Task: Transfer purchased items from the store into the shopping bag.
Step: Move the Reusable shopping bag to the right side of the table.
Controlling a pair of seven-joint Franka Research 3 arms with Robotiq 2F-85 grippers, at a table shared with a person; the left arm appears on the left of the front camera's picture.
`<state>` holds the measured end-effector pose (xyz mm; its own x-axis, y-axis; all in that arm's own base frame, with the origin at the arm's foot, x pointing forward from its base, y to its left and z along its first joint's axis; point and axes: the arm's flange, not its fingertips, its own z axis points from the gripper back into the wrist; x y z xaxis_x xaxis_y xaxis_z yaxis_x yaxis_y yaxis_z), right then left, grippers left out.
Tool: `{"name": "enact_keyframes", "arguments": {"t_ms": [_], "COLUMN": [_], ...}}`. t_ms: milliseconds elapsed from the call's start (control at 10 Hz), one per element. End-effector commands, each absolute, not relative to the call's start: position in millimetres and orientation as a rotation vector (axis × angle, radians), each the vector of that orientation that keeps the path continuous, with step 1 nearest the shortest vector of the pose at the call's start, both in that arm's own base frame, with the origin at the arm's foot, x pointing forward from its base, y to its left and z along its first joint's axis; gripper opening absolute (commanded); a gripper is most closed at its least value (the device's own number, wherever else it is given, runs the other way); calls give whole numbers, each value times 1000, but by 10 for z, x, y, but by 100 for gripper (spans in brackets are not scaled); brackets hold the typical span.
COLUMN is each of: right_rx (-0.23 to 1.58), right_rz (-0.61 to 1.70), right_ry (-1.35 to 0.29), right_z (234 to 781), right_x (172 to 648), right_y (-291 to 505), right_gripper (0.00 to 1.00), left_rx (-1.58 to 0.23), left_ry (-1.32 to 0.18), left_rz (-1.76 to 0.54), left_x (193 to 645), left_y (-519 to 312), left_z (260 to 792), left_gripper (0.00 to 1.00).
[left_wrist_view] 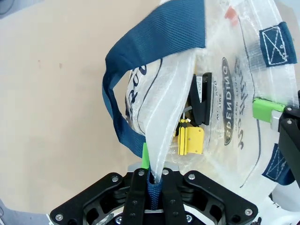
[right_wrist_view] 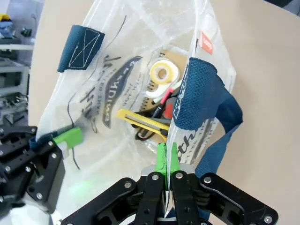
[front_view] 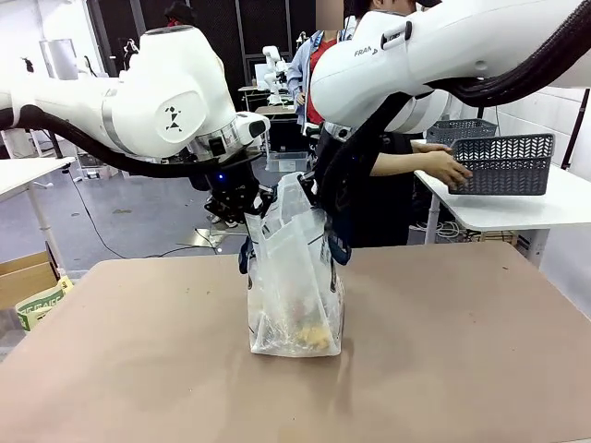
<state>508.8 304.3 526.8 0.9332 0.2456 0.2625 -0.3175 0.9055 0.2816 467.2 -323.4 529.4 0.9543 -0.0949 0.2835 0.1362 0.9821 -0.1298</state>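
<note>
Foremost, left gripper (left_wrist_view: 151, 174) clamped on shopping bag (front_view: 294, 277) rim; right gripper (right_wrist_view: 167, 161) clamped on opposite rim. Purchased items (right_wrist_view: 140, 121) seen below both, inside. Store (front_view: 503, 164) held far beyond. Risk: film slipped from pads (right_wrist_view: 161, 157) if overstretched.

The bag (left_wrist_view: 248, 56) bears a navy oval logo (left_wrist_view: 228, 105) with white capitals reading "SPENDING", sideways in the left wrist view. The dark script beside it cannot be made out. In the right wrist view the oval shows reversed through the plastic, and a script word near the handle ends in "th". A red tag (right_wrist_view: 206, 43) at the bag's rim has unreadable white print. The right arm (front_view: 443, 46) carries lettering beginning "FRAN".
</note>
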Motion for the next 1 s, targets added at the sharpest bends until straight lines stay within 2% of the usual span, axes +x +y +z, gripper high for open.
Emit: {"name": "enact_keyframes", "arguments": {"t_ms": [0,200,300,400,900], "right_rx": [410,414,311,400,389], "right_rz": [147,72,69,116,135], "right_ry": [-248,-262,-306,-228,-209], "right_z": [5237,5237,5251,5250,5139], "right_x": [5136,5156,5168,5146,5234], "right_y": [3133,3186,3150,3103,3215], "right_gripper": [0,0,0,0,0], "left_rx": [-130,-147,-178,-145,-165], "left_ry": [-312,-296,-280,-287,-300], "left_rz": [-120,-89,-13,-112,-182], "left_x": [4667,4708,4743,4676,4754], "left_y": [-3227,-3252,-3214,-3235,-3382], "left_z": [5301,5302,5320,5298,5262], "left_gripper": [0,0,0,0,0]}}
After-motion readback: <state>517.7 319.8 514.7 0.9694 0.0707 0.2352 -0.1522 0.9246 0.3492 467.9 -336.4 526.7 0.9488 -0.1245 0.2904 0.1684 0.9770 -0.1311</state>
